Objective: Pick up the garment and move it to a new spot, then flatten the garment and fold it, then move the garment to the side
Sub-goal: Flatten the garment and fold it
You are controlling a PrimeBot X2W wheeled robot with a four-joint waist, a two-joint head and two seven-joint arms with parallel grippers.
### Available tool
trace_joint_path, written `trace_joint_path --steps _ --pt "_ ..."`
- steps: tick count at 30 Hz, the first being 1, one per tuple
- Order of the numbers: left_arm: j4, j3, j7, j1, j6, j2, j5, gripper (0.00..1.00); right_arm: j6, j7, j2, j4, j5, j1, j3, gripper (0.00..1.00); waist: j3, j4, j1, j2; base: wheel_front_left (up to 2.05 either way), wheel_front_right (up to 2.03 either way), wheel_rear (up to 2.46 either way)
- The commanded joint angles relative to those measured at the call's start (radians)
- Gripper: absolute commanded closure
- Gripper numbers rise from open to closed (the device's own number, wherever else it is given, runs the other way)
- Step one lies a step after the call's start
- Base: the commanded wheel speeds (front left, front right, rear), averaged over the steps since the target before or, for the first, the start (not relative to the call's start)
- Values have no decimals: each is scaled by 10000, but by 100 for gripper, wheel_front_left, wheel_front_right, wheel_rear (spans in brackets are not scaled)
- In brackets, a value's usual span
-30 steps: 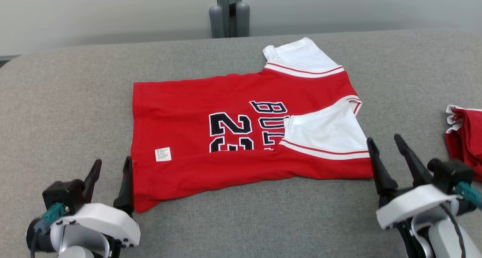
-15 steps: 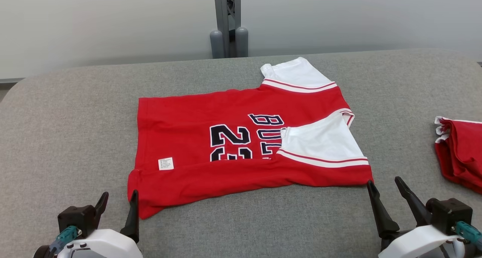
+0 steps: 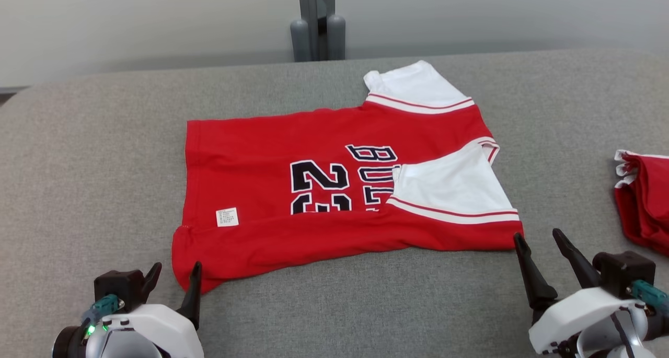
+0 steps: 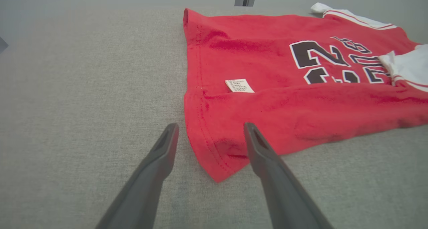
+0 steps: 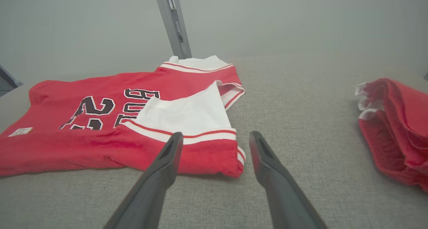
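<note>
Our left claw [image 3: 176, 266] stands with its two dark fingers spread wide and holds nothing. In its wrist view the near left corner of the garment [image 3: 251, 143] lies between the fingers, and we cannot tell whether either finger touches the cloth. Our right claw [image 3: 538, 235] is spread just as wide and is also empty. Its tips are just beside the garment's near right corner, and in the right wrist view that corner sits between the two fingers, a little beyond them. The garment lies flat on the grey counter [image 3: 94, 154], about midway across it, with its hem toward our left and its shoulders toward our right. Its near long edge is folded up over the front in a red band that hides only part of the 3 in the black numerals outlined in white. On the right a white panel with red and white striped trim is turned over part of the black lettering. A second white panel with the same trim sticks out at the far right corner. A small white tag [image 3: 227, 217] sits on the red cloth just above the folded band, near the left hem. Well apart on our right, at the edge of the head view, lies a smaller red bundle [image 3: 645, 201] with a wavy white edge. Behind the counter a grey post [image 3: 318, 18] rises against a pale wall.
</note>
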Motion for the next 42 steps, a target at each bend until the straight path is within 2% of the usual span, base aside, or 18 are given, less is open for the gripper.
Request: trace_joint_path --steps 1,6,8,17,18,19,20,21,26,30,32,36,42 --pt "170 20 49 -299 -138 -7 -73 0 -4 7 -164 355 -61 -327 -3 0 330 18 0 -1 0 0 0" --pt "800 7 128 -695 -451 -256 -337 0 -4 -325 -317 1794 112 -1287 164 0 954 94 0 -1 0 0 0" --pt "800 7 128 -695 -451 -256 -337 0 -4 -325 -317 1794 112 -1287 164 0 954 94 0 -1 0 0 0" --pt "1261 63 539 -848 -947 -445 -984 0 -4 -660 -385 3546 457 -2442 585 0 1366 70 0 -1 0 0 0" --pt "1286 56 622 -865 -927 -423 -1019 18 -4 -681 -394 3694 508 -2543 619 0 1381 64 0 -1 0 0 0" --pt "1296 35 726 -855 -961 -424 -1087 58 -2 -650 -394 3830 579 -2613 689 44 1389 61 0 -1 0 0 0" --pt "1254 57 787 -819 -998 -459 -1211 100 -4 -663 -388 3960 657 -2680 744 97 1389 63 0 -1 0 0 0" --pt "1216 49 895 -774 -1051 -442 -1282 100 -2 -714 -400 4050 704 -2733 783 100 1385 65 0 -1 0 0 0" --pt "894 96 1204 -609 -1219 -223 -1562 100 -7 -818 -474 4272 1119 -2831 932 100 1318 91 0 -1 0 0 0" --pt "491 182 1490 -450 -1308 121 -1746 100 -5 -906 -546 3907 1401 -2525 931 100 1134 159 0 -1 0 0 0" --pt "172 226 1653 -362 -1320 332 -1804 100 -5 -840 -570 3569 1510 -2244 865 100 1004 213 0 -1 0 0 0" --pt "-485 255 2028 -8 -1071 825 -1781 100 -5 -531 -478 2648 1646 -1395 602 100 749 280 0 -1 0 0 0" --pt "-1361 152 2554 768 -831 1355 -1954 100 -5 245 -125 1014 1575 381 -174 100 467 263 0 -1 0 0 0"
